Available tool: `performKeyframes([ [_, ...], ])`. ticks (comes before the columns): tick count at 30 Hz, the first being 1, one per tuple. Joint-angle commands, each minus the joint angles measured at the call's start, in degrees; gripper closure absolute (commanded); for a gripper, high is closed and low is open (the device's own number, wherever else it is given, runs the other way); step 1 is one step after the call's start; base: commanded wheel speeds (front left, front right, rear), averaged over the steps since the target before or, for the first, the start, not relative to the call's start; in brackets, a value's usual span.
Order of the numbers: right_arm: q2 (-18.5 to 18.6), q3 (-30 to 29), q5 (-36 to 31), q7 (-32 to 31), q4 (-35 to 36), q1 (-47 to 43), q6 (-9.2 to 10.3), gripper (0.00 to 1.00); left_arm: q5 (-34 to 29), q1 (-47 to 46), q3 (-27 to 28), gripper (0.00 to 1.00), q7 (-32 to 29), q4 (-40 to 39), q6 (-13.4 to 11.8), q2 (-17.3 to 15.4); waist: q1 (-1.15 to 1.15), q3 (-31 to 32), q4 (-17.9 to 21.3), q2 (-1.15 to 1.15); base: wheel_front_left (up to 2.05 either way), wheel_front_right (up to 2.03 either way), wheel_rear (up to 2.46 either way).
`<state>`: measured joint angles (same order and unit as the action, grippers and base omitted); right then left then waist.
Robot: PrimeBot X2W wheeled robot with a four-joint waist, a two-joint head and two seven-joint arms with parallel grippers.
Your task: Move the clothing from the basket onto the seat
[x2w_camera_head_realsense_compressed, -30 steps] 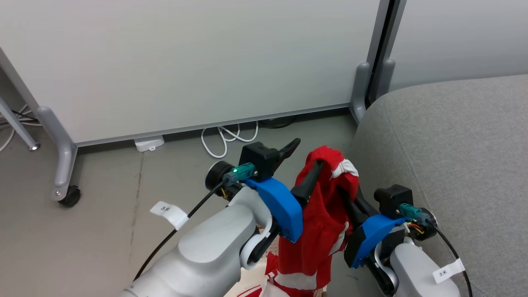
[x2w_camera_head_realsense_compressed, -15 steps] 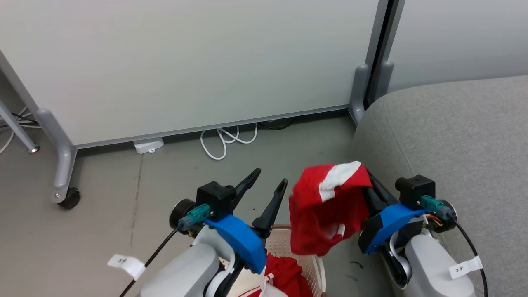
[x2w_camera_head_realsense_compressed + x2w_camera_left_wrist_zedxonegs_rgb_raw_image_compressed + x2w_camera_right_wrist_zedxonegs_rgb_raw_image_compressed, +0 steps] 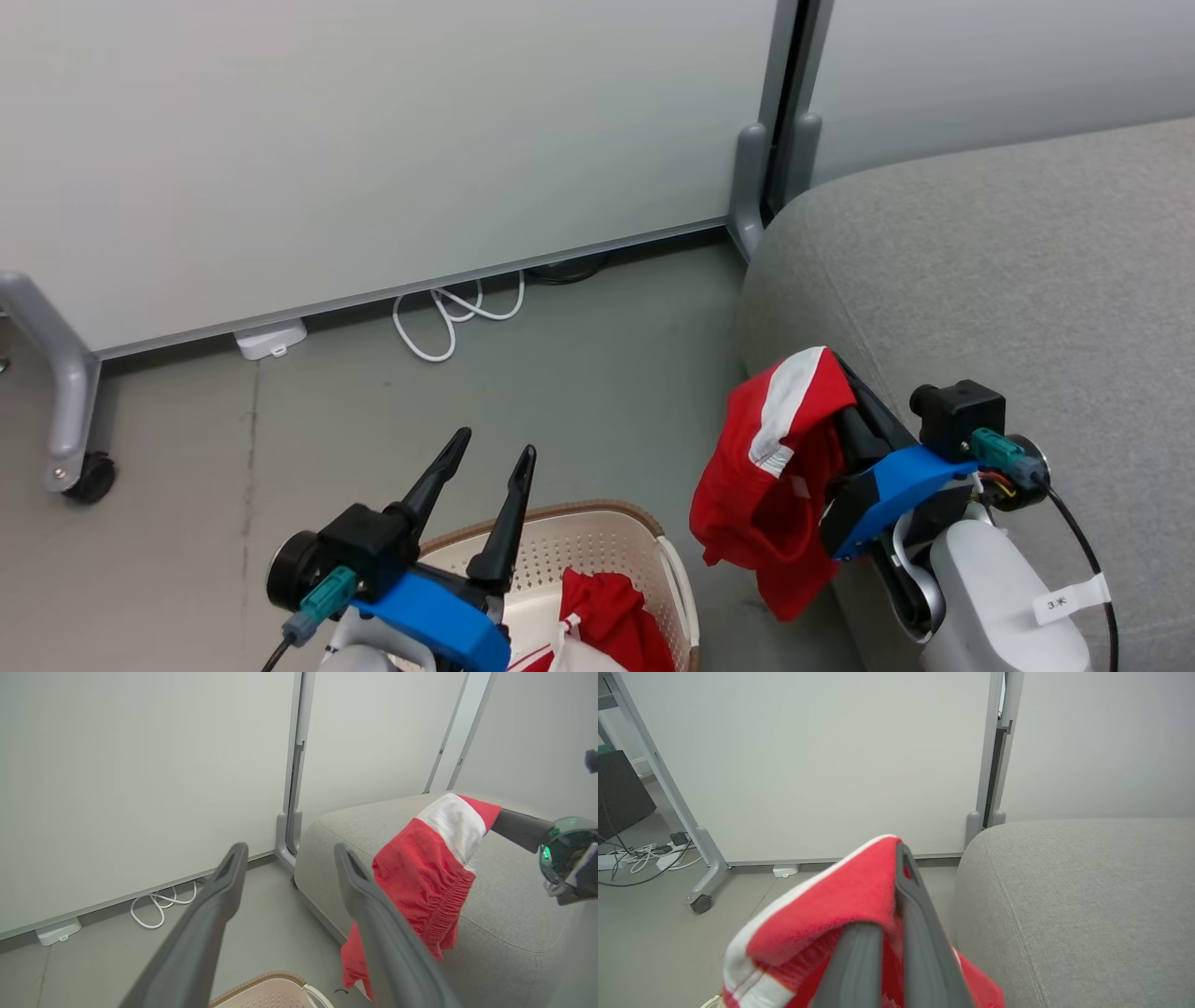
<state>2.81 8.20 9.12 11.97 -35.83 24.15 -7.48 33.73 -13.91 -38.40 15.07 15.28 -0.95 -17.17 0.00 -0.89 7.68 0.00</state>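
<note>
A red garment with a white panel [image 3: 775,467] hangs from my right gripper [image 3: 834,373], whose fingers are shut on its top edge, right beside the grey seat's rounded front corner [image 3: 980,280]. The same garment [image 3: 430,872] drapes before the seat [image 3: 504,924] in the left wrist view, and it covers my right fingers [image 3: 915,933] in the right wrist view. My left gripper [image 3: 495,453] stands open and empty over the cream basket [image 3: 597,546], where more red clothing [image 3: 607,611] lies.
A white partition panel on grey wheeled feet [image 3: 70,411] closes off the back. A coiled white cable [image 3: 448,317] and a small white box [image 3: 271,338] lie on the grey floor at its base. Bare floor lies between basket and panel.
My left gripper has moved away from the garment and dropped back over the basket. My right gripper has carried the garment right toward the seat. The head view has turned right.
</note>
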Motion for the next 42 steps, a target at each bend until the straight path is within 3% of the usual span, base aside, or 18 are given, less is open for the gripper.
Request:
performKeyframes([
  [1, 0.15, -0.15, -0.22, -0.26, 0.84, -0.74, -0.03, 1.00, -1.33, 1.68, 1.36, 0.00, 0.14, -0.89, 0.38, -0.14, 0.00, -0.54, 1.39, 0.00, 0.00, 0.00, 0.00],
  [12, 0.15, 0.26, 0.53, -2.08, 5.82, -2.28, -0.03, 1.00, -8.40, 8.58, 11.51, 0.00, 0.15, -3.84, 2.58, 2.50, 0.00, -2.00, 8.47, 0.00, 0.00, 0.00, 0.00],
  [22, 0.15, 0.85, 1.52, -2.54, 7.99, -3.88, -0.03, 1.00, -11.96, 9.76, 15.27, 0.00, 0.15, -2.80, 5.47, 4.83, 0.00, -2.50, 13.11, 0.00, 0.00, 0.00, 0.00],
  [34, 0.15, -0.62, 2.29, -3.12, 8.98, -3.97, -0.03, 1.00, -14.58, 8.65, 16.73, 0.00, 0.15, -1.62, 7.30, 6.27, 0.00, -4.01, 13.21, 0.00, 0.00, 0.00, 0.00],
  [42, 0.16, -5.60, 5.09, -7.24, 8.73, 3.96, -0.03, 1.00, -16.44, 7.11, 18.07, 0.00, 0.15, -2.91, 7.66, 6.30, 0.00, -8.28, 12.16, 0.00, 0.00, 0.00, 0.00],
])
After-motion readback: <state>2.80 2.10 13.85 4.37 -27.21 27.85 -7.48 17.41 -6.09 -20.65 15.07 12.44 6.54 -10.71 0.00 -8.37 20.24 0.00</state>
